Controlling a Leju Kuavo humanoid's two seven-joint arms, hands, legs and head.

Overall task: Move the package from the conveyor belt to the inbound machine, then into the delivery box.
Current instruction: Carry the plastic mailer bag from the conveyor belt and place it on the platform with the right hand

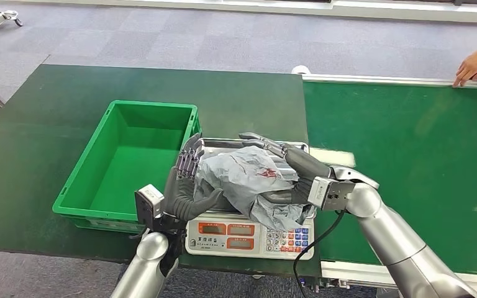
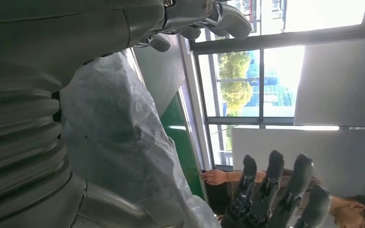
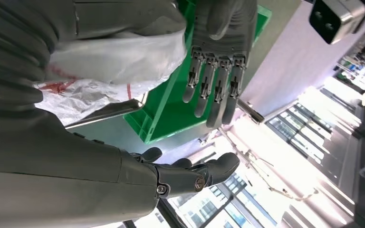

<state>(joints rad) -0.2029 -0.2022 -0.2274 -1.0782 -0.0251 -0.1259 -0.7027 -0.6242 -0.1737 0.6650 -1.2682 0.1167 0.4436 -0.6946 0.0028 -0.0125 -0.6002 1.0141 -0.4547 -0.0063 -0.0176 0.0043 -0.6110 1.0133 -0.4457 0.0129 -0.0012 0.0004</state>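
A crumpled grey plastic package (image 1: pixel 248 180) with a red mark lies on the steel tray of the inbound machine (image 1: pixel 248 239), a scale with red displays and a keypad. My left hand (image 1: pixel 186 180) stands against its left side, fingers straight up and thumb touching the plastic. On the right side is my right hand (image 1: pixel 292 164), fingers stretched along the far edge. The left wrist view shows the package (image 2: pixel 119 137) against my palm and the right hand's fingers (image 2: pixel 275 194) beyond it. The right wrist view shows the package (image 3: pixel 114 61) and the left hand (image 3: pixel 218 71).
The green delivery box (image 1: pixel 130 161) sits just left of the scale, open at the top, with its wall (image 3: pixel 171 109) behind my left hand. The green conveyor belt (image 1: pixel 410 167) runs to the right. A person's hand (image 1: pixel 475 65) rests on its far rail.
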